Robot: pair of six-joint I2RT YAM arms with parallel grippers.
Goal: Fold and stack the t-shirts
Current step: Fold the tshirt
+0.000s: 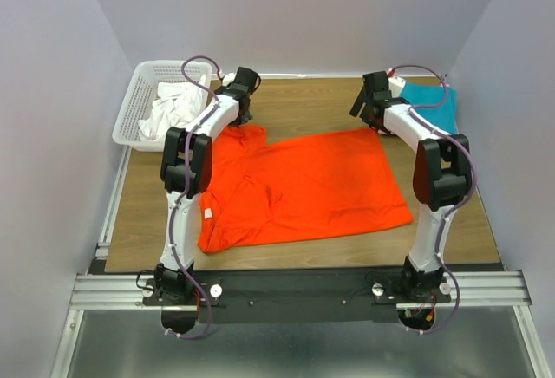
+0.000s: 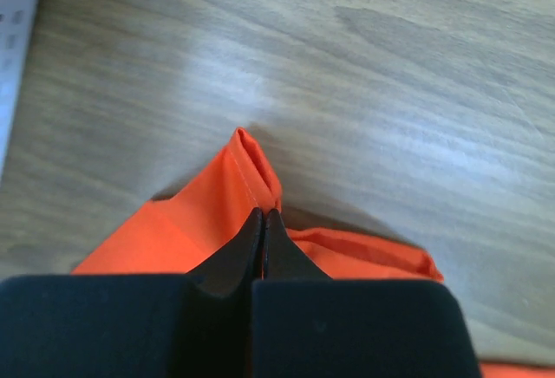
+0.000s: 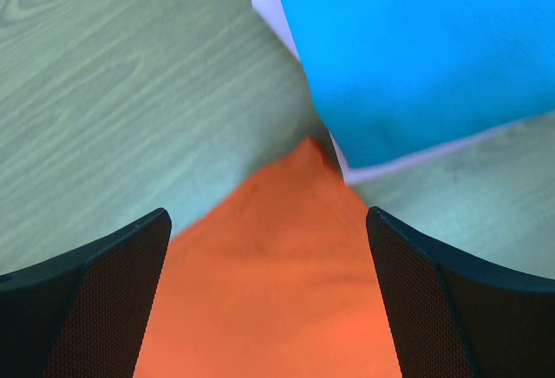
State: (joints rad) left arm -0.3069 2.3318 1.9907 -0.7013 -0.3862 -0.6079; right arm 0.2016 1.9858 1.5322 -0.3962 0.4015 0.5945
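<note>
left gripper [image 2: 263, 215] pinches the orange shirt [image 1: 303, 187], right gripper [image 3: 269, 222] gapes empty, so a one-sided lift could skew it

The left arm [image 1: 212, 120] and right arm [image 1: 404, 123] are white tubes with black joint blocks (a purple cable [image 1: 195, 58] loops along each); the fingers [image 3: 95, 300] are black and mesh-textured.

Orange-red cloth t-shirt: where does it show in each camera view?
Top external: orange-red cloth t-shirt spread flat mid-table.
Left wrist: lower centre, pinched by shut left gripper.
Right wrist: its corner, bottom centre, straddled by open right gripper.
Shared landmark: wooden tabletop.
</note>
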